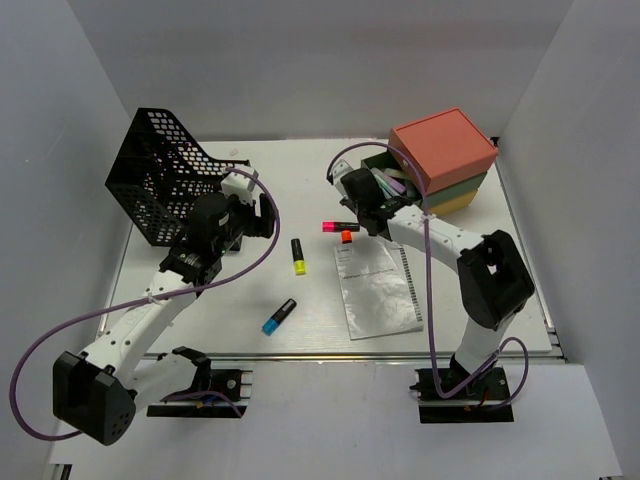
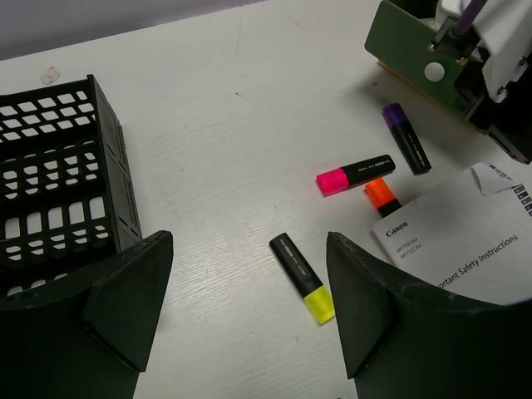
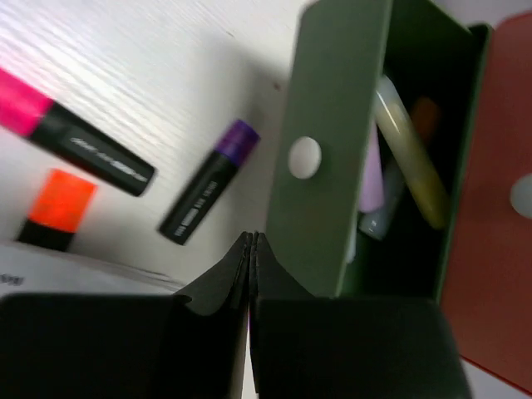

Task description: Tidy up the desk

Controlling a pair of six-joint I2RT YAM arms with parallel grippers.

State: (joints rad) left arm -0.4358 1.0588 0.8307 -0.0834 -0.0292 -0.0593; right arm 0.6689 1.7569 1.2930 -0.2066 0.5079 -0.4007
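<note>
My arms (image 1: 150,310) are white with black joints (image 1: 495,275). A purple cable (image 1: 275,222) runs along each. My left gripper (image 2: 248,241) and right gripper (image 3: 251,241) are black.

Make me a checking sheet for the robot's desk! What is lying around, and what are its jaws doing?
Surface: white desk, no spills seen.
Job's things: the desk is not tidy yet; pens and paper lie loose on it.
Clutter: yellow highlighter, blue highlighter, pink highlighter, orange highlighter, purple highlighter, leaflet; mesh basket far left; drawer box far right, its green drawer open with pens inside.
Grippers: left gripper jaws wide open, empty; right gripper jaws shut beside the green drawer.
Cables: purple cables loop off both arms.
Surroundings: white walls.
</note>
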